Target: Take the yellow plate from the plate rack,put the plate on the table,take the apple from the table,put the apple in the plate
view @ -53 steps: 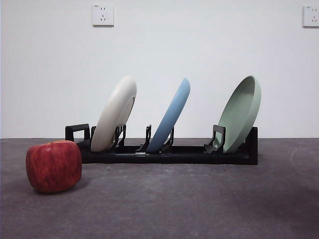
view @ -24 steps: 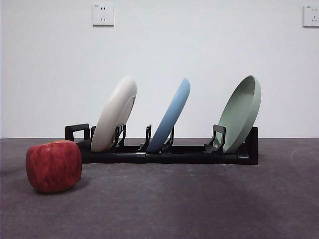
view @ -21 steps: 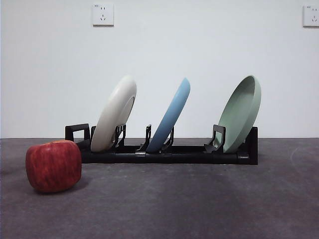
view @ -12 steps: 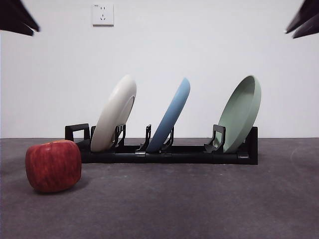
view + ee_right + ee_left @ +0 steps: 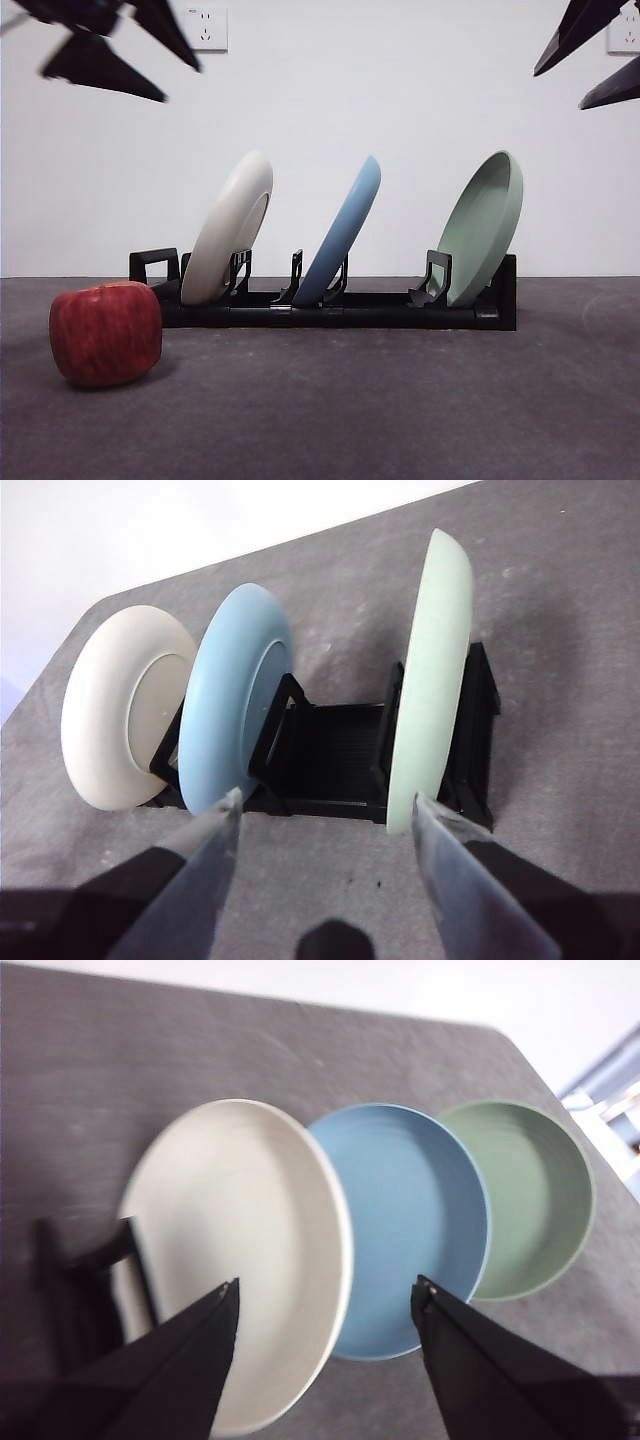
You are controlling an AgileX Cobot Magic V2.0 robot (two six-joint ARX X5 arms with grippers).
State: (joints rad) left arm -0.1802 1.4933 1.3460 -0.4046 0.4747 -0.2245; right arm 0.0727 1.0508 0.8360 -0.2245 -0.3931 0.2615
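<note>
I see left claw (image 5: 325,1295) and right claw (image 5: 325,810) both partly open, above the racked yellow plate (image 5: 228,230); apple (image 5: 106,333) on counter (image 5: 400,400).

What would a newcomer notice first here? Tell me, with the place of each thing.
Three plates lean in a row in the black plate rack at mid-table: the yellow plate, a light blue plate and a pale green plate. The red apple sits on the table in front of the rack's cream-plate end. The left gripper and right gripper hang open above the rack.
</note>
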